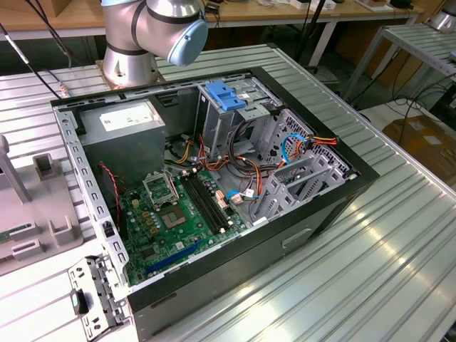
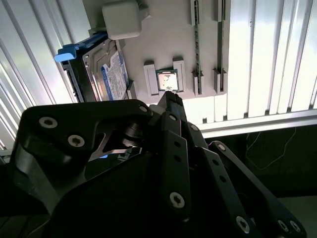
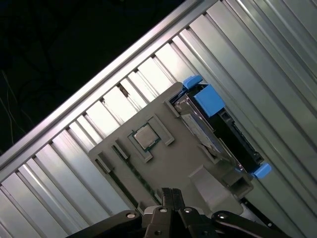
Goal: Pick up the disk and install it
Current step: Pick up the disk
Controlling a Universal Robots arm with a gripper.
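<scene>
Hovering above the grey tray [image 3: 166,166], the end effector [image 3: 172,191] has its fingers together, holding nothing. The disk [image 3: 220,126] stands on edge in a slot at the tray's rim, near the processor chip [image 3: 145,137]; in the exterior view the tray [image 1: 28,242] lies at nine o'clock from the open case [image 1: 320,214]. Grasping well, I'd judge, means spreading wide, then straddling the slab mid-length, squarely.

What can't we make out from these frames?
disk: lower end, second wrist view, hidden behind the hand.
grey fixture: cut off by the exterior view's left edge.
arm: past its base, cut off by the exterior view's top edge.
drive cage: insides, exterior view, screened by its own metal walls.
</scene>
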